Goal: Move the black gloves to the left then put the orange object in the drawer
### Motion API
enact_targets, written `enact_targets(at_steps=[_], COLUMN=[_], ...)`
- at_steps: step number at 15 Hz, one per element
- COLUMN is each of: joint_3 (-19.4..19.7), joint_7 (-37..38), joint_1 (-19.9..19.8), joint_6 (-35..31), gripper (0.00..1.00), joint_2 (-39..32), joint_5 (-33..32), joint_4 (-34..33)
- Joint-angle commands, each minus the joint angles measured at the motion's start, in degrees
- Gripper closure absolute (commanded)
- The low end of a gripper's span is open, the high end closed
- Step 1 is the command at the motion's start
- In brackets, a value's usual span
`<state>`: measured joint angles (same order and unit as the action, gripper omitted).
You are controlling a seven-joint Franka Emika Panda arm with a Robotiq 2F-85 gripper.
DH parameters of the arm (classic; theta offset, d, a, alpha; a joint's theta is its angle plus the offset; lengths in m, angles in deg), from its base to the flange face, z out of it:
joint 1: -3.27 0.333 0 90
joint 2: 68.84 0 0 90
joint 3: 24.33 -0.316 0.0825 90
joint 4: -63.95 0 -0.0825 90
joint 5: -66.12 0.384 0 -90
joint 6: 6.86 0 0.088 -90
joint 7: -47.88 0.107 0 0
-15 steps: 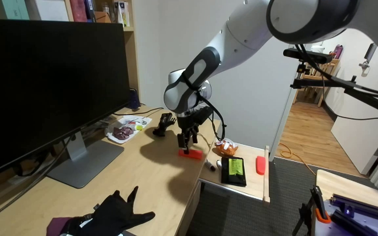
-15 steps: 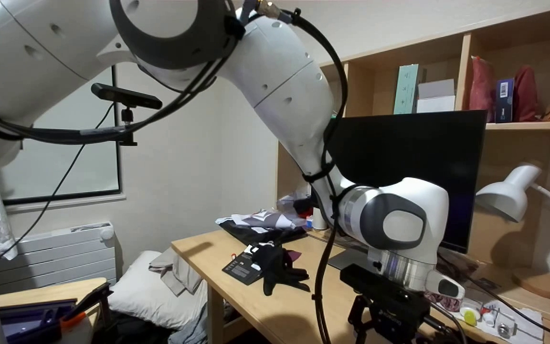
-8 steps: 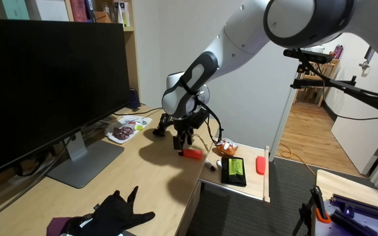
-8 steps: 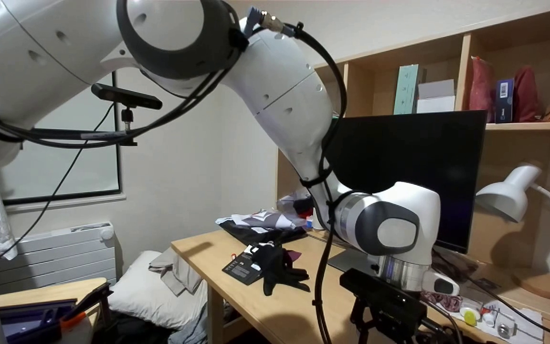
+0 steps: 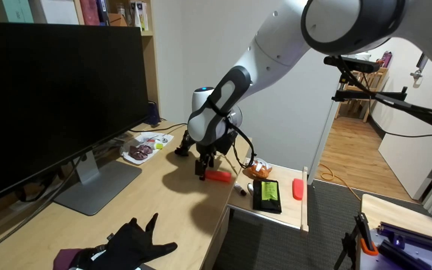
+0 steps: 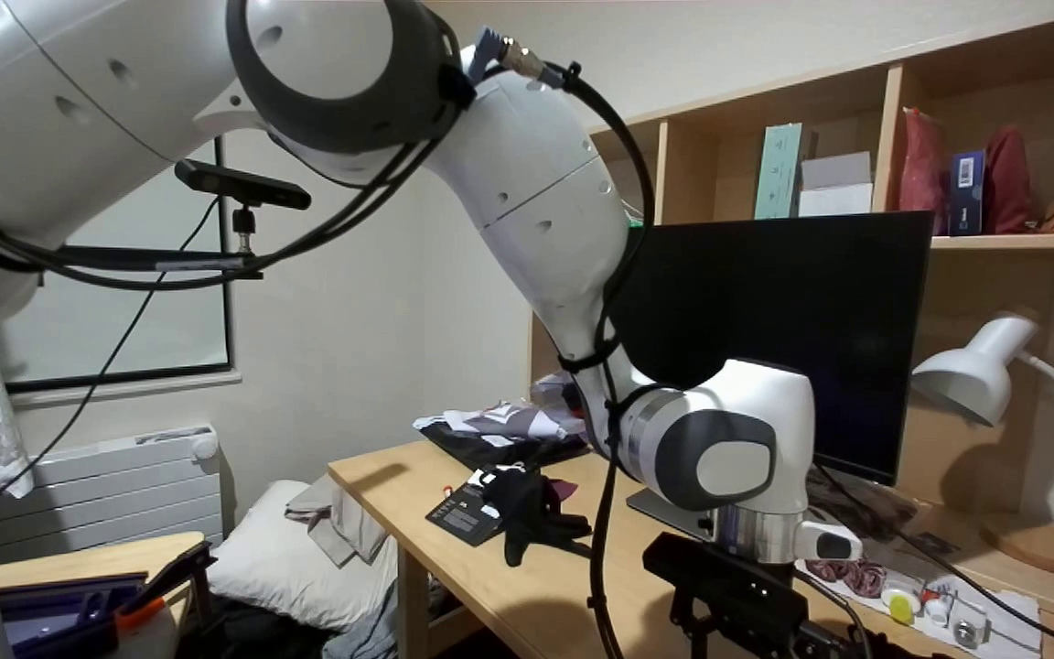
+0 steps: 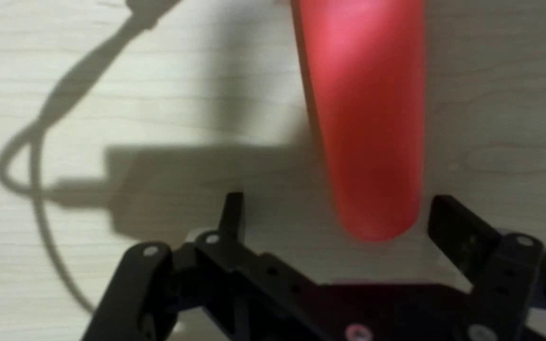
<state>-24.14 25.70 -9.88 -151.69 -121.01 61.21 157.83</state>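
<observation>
The orange object, a slim orange-red bar (image 5: pixel 219 176), lies on the desk near its edge. In the wrist view the bar (image 7: pixel 372 118) runs from the top edge down to its rounded end between my fingertips. My gripper (image 7: pixel 337 213) is open; the bar's end is close to the right finger, with a wide gap to the left one. In an exterior view my gripper (image 5: pixel 203 172) is low at the bar's monitor-side end. The black gloves (image 5: pixel 129 240) lie on the desk, also in an exterior view (image 6: pixel 536 526). The drawer (image 5: pixel 289 172) stands pulled out beside the desk.
The drawer holds an orange bag (image 5: pixel 260 169), a black packet (image 5: pixel 256 204), a marker (image 5: pixel 240 189) and a chunky red item (image 5: pixel 297 188). A monitor (image 5: pixel 62 93), a white tray (image 5: pixel 165 139) and a black gadget (image 5: pixel 184 144) are on the desk.
My gripper has come down and shifted from over the bar to its monitor-side end. The bar, gloves and drawer look unmoved.
</observation>
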Motion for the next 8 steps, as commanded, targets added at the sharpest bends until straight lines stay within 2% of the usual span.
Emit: enact_targets(at_steps=[1, 7, 8], joint_3=[-1.53, -2.85, -2.96], joint_7=[-3.61, -10.37, -10.33], joint_1=[-0.8, -1.12, -1.02], joint_6=[-1.49, 0.59, 0.63], gripper=[0.0, 0.0, 0.24], joint_2=[2.17, 3.93, 4.19], joint_5=[-1.03, -2.79, -2.66], joint_4=[3.99, 5.55, 5.76])
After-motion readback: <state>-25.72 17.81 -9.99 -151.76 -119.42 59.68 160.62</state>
